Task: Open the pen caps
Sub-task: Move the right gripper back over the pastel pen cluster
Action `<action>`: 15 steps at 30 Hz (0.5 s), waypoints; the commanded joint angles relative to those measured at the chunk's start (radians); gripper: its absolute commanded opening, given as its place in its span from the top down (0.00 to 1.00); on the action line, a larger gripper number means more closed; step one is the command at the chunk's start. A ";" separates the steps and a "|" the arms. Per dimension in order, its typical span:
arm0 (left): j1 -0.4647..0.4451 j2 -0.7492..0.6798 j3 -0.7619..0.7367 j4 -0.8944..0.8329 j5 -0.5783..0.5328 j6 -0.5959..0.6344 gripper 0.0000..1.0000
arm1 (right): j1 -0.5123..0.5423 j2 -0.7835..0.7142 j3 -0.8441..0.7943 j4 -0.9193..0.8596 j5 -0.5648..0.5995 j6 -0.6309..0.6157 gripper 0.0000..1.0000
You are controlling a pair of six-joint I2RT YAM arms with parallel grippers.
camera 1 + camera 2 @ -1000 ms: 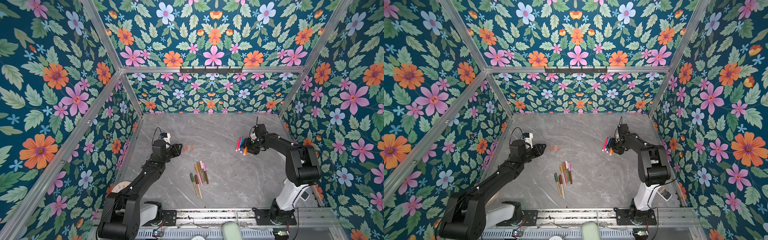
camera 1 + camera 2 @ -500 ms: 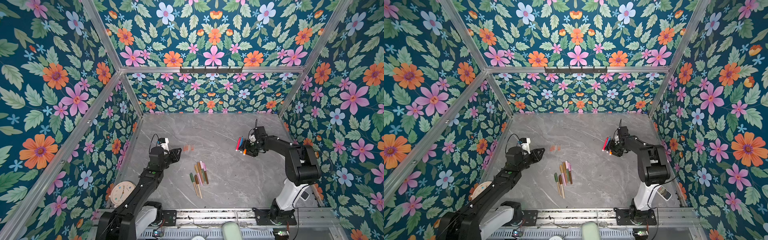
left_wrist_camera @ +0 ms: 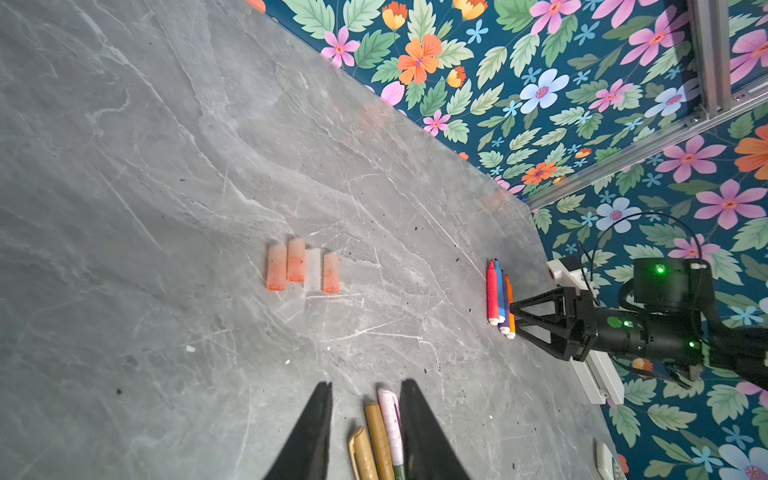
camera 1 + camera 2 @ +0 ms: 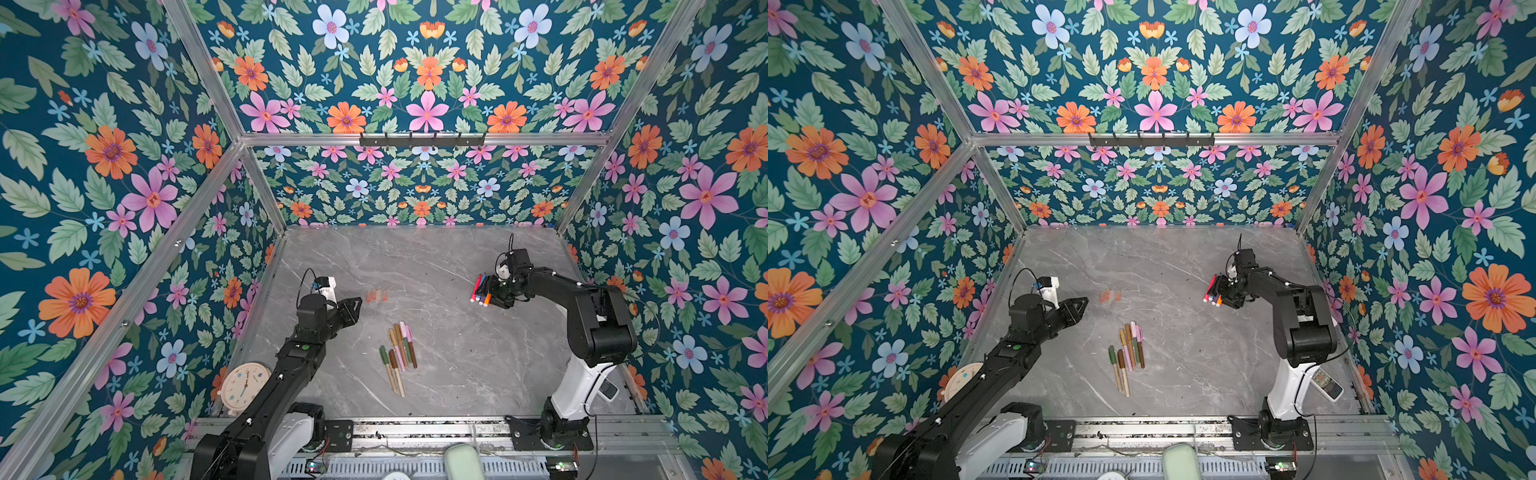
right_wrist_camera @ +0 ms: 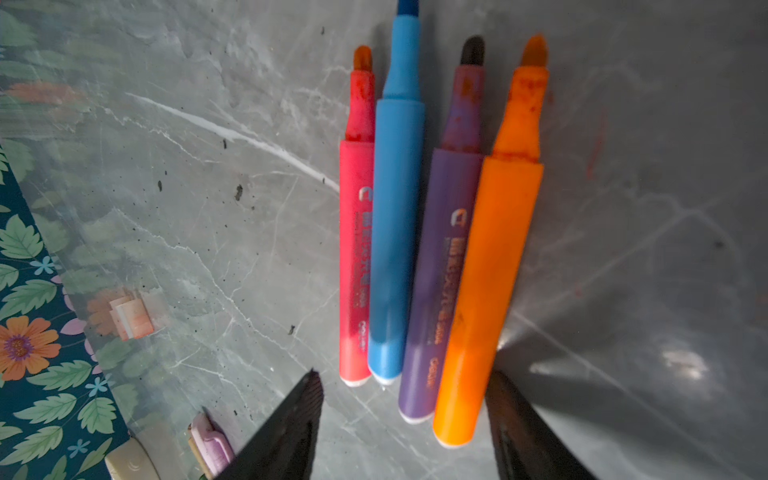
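Four pen caps, translucent orange and white, lie side by side mid-table; both top views show these caps. Four bright pens in red, blue, purple and orange lie uncapped in a row. My right gripper stands open just behind their white ends, touching none; it shows in a top view. Several muted pens with caps on lie in a bundle nearer the front. My left gripper hovers left of the caps, narrowly open and holding nothing; the bundle's ends show between its fingers.
A round beige clock leans at the front left under my left arm. A white remote lies by the right arm's base. Floral walls close in the grey marble table on three sides.
My left arm has drawn back a little toward the front, uncovering the clock. The right gripper has stayed by the bright pens.
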 commanded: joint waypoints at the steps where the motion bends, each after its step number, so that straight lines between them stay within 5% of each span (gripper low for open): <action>1: -0.001 -0.009 0.008 -0.007 0.000 0.012 0.69 | 0.001 -0.023 -0.001 -0.027 0.037 -0.016 0.36; 5: -0.001 -0.014 -0.003 -0.006 -0.004 0.015 0.67 | 0.002 -0.074 -0.021 -0.045 0.062 -0.035 0.36; 10: -0.006 -0.038 -0.050 0.033 -0.035 0.039 0.48 | 0.042 -0.168 -0.076 -0.081 0.085 -0.060 0.37; 11: -0.007 -0.038 -0.064 0.051 -0.042 0.052 0.41 | 0.072 -0.187 -0.088 -0.091 0.105 -0.065 0.37; 13: -0.007 -0.038 -0.087 0.079 -0.066 0.076 0.06 | 0.159 -0.242 -0.112 -0.101 0.134 -0.062 0.37; 15: -0.006 -0.079 -0.147 0.157 -0.103 0.070 0.00 | 0.289 -0.248 -0.124 -0.097 0.142 -0.049 0.37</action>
